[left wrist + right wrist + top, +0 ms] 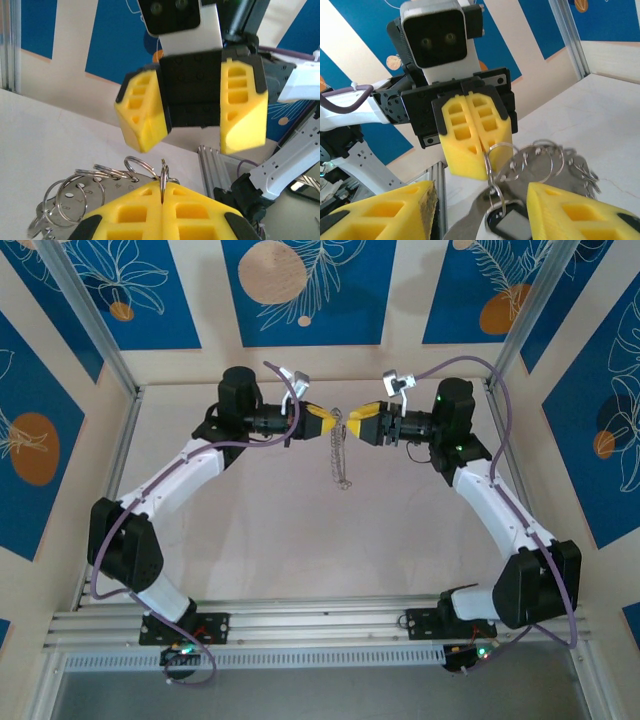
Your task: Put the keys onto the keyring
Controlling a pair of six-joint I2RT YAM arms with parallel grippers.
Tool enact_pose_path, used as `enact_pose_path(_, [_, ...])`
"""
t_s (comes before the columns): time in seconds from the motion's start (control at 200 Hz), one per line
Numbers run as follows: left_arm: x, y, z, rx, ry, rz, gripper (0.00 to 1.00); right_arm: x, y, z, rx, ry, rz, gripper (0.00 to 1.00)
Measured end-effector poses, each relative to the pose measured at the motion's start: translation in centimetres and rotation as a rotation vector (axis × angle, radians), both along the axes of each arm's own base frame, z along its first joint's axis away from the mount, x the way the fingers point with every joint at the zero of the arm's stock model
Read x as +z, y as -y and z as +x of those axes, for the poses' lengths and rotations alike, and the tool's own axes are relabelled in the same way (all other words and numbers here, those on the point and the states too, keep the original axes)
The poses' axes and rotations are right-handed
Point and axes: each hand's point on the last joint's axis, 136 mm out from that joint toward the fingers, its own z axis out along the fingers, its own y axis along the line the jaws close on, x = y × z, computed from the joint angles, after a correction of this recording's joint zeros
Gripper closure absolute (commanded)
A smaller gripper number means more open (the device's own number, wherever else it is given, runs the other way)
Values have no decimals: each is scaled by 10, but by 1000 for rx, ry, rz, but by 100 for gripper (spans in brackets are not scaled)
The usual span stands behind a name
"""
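Above the table's middle, my left gripper [325,423] and right gripper [362,425] meet tip to tip. From between them the silvery keyring [342,462] hangs down like a chain. In the left wrist view my left gripper [163,187] is shut on one wire ring of the keyring [80,196], whose other rings trail off to the left. My right gripper [481,194] is open, its yellow fingers [570,212] apart on either side of the key [507,226]. The key has a black head and hangs from a small ring linked to the pinched one. Neither finger touches it.
The pale tabletop [250,540] has aluminium rails along its left side [105,480] and near edge [320,625]. Blue patterned panels [300,290] wall in the back and sides. Purple cables [470,365] loop off both wrists.
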Motion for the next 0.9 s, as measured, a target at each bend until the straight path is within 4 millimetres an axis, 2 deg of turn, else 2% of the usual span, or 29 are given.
enact_pose_path(0.23, [11, -1, -2, 3, 7, -32, 100, 3, 2, 1, -27, 6, 27, 47])
enact_pose_path(0.425, [16, -2, -3, 3, 13, -44, 100, 7, -1, 1, -20, 19, 41, 51])
enact_pose_path(0.545, [17, -2, -3, 3, 10, -48, 100, 3, -5, 4, -11, -1, 44, 64])
enact_pose_path(0.63, [18, -1, -3, 2, 15, -50, 100, 0, -8, 5, -2, -9, 44, 80])
enact_pose_path(0.715, [18, -1, -3, 2, 17, -51, 100, -1, -10, 6, 4, -22, 45, 100])
enact_pose_path(0.9, [19, -2, -3, 4, 17, -57, 100, 1, -9, 5, 9, -15, 49, 100])
